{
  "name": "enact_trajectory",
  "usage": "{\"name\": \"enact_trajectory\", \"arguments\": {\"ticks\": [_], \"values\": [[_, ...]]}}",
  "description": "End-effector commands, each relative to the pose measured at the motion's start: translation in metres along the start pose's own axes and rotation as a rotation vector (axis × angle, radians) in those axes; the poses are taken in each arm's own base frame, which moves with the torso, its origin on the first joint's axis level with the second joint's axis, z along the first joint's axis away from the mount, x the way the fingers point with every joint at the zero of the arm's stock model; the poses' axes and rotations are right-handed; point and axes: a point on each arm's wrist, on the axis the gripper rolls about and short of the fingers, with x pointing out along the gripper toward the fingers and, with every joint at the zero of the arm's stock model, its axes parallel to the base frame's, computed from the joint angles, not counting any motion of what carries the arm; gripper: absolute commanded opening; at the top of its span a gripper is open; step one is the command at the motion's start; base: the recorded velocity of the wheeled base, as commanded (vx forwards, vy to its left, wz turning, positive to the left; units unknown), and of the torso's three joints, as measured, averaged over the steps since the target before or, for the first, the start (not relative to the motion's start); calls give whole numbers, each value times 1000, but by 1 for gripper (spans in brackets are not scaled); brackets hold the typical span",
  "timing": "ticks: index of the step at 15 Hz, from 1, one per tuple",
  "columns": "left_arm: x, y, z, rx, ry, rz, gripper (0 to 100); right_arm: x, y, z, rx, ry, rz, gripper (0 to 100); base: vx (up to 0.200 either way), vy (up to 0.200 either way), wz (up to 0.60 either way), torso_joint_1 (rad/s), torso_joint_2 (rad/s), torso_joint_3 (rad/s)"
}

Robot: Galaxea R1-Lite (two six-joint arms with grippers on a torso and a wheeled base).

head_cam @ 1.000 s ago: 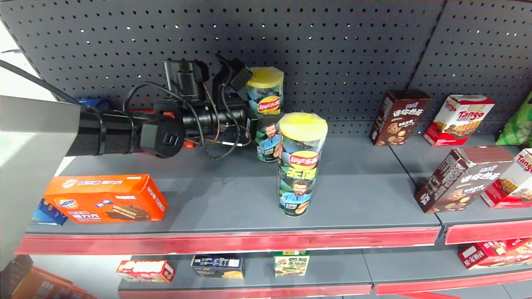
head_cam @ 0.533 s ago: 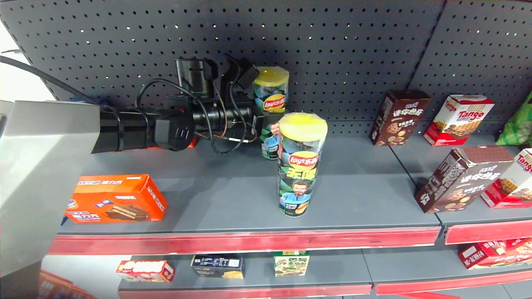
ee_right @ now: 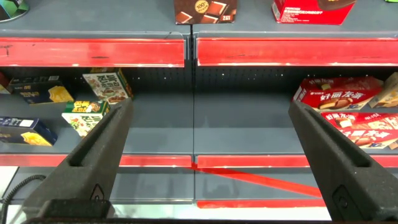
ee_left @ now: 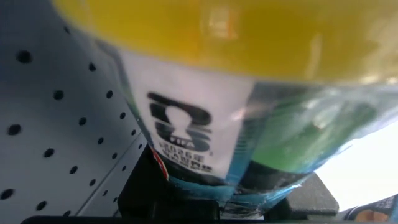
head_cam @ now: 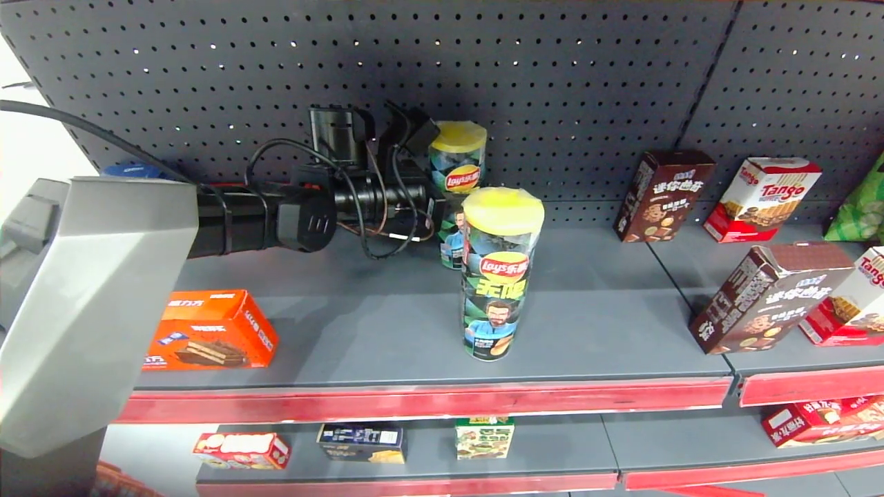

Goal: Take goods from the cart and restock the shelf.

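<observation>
Rear can placement on the shelf (head_cam: 387,324)
My left end effector (head_cam: 438,207) pinches the rear can (head_cam: 461,172) upright behind the front can (head_cam: 498,276), probably to fill the row; my right end effector (ee_right: 209,124) hangs spread.

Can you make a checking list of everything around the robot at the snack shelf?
Surface: grey shelf with a red front edge, partly stocked.
Job's things: front chip can stands upright; back chip can is upright behind it.
Clutter: orange box lies flat at the left; brown boxes at the right, one leaning.
Grippers: left gripper shut on the back chip can; right gripper open, holding nothing.
Cables: black cables loop at the left wrist.
Surroundings: pegboard wall behind; small boxes on the lower shelf.
</observation>
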Motion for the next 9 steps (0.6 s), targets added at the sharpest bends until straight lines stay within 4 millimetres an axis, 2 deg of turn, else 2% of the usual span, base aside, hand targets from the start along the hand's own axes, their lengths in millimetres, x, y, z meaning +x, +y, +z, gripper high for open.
{"name": "enact_trajectory", "arguments": {"ticks": [1,3,4,9], "values": [[3,1,-6,0,6,-2,0,0,0,0,0,1,1,100,0,0,0,0,0,0],[5,1,-9,-3,11,-2,0,0,0,0,0,1,1,100,0,0,0,0,0,0],[5,2,-10,-2,13,-2,100,0,0,0,0,1,1,100,0,0,0,0,0,0],[2,1,-16,-12,35,4,100,0,0,0,0,1,1,100,0,0,0,0,0,0]]}}
